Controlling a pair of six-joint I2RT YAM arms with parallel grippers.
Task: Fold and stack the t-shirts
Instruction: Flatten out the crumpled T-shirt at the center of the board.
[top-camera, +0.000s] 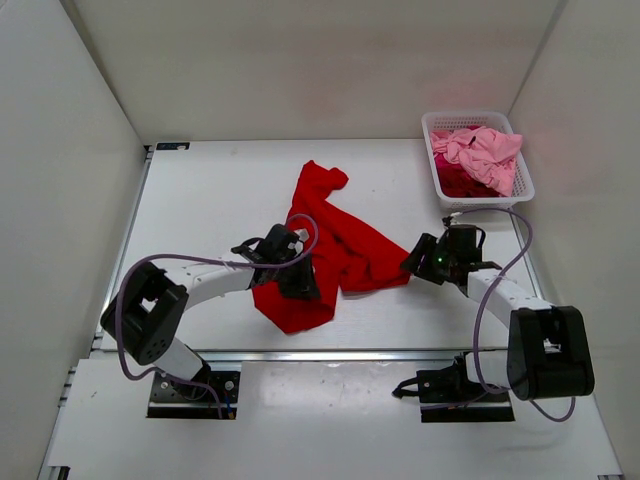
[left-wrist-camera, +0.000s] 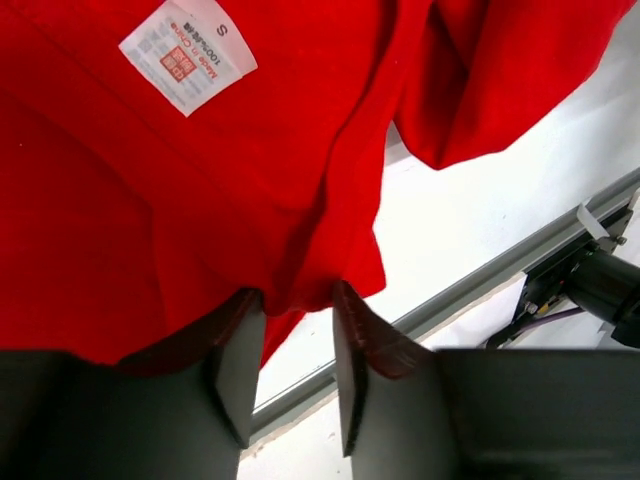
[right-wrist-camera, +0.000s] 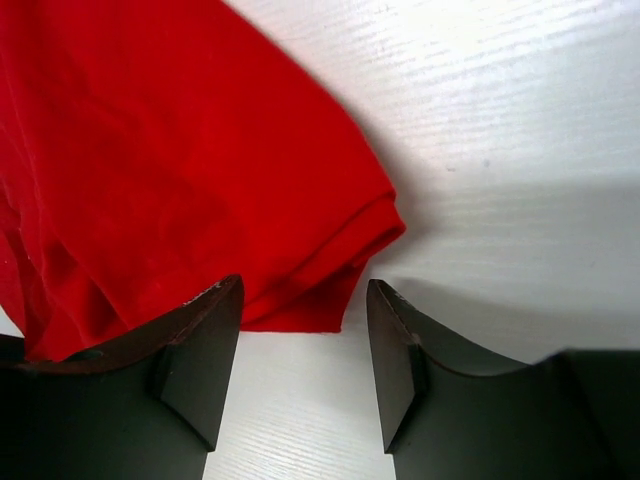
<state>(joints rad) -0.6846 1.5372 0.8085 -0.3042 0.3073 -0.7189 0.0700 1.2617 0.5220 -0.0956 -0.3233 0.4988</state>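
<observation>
A bright red t-shirt (top-camera: 340, 235) lies crumpled and partly spread in the middle of the table. My left gripper (top-camera: 298, 280) is at its near left part. In the left wrist view the jaws stand narrow and are closing on a fold of the bright red t-shirt (left-wrist-camera: 200, 200) at the left gripper's (left-wrist-camera: 298, 300) tips; a white size label (left-wrist-camera: 187, 52) shows. My right gripper (top-camera: 412, 260) is open at the shirt's right edge, with a hemmed corner of the shirt (right-wrist-camera: 180, 150) just ahead of the right gripper (right-wrist-camera: 303, 300). A light pink shirt (top-camera: 485, 150) lies over darker magenta-red cloth (top-camera: 460, 182) in the basket.
The white lattice basket (top-camera: 440, 122) stands at the far right corner of the table. White walls close in the left, back and right sides. A metal rail (left-wrist-camera: 500, 265) runs along the table's near edge, close to the left gripper.
</observation>
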